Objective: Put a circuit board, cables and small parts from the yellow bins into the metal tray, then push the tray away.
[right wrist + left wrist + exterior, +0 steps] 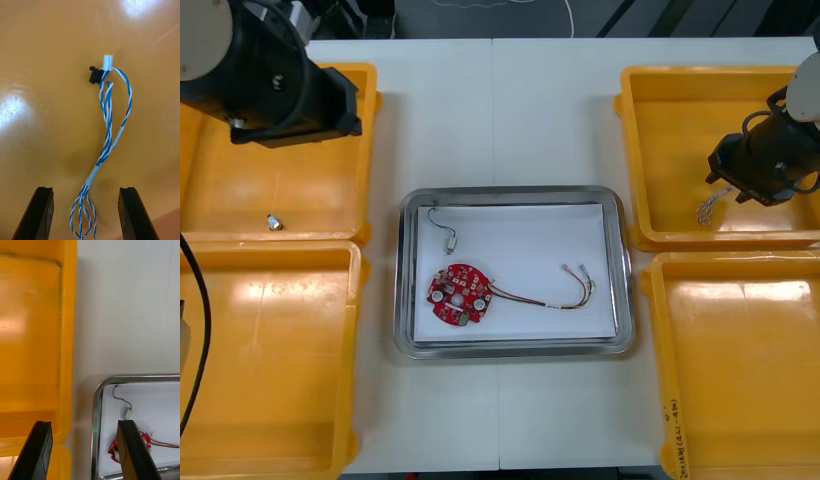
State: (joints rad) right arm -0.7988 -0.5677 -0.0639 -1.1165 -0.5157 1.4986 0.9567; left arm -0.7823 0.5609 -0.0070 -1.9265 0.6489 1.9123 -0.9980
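Observation:
The metal tray point(622, 300), white inside, holds a round red circuit board point(459, 294), a black cable point(445, 232) and a red and yellow cable point(555, 295). My right arm point(770, 155) hangs over the far right yellow bin point(670, 150). The right gripper point(85, 213) is open just above the bin floor, and the twisted blue and white cable point(108, 127) lies between its fingers point(131, 213). My left gripper point(84, 450) is open with nothing in it, above the far left bin's inner edge point(67, 333). The tray corner point(99, 390) lies just beyond it.
A small metal part point(274, 222) lies in the far left bin point(220, 190). The near left bin point(270, 380) and near right bin point(740, 380) flank the tray. Bare table stretches beyond the tray's far side.

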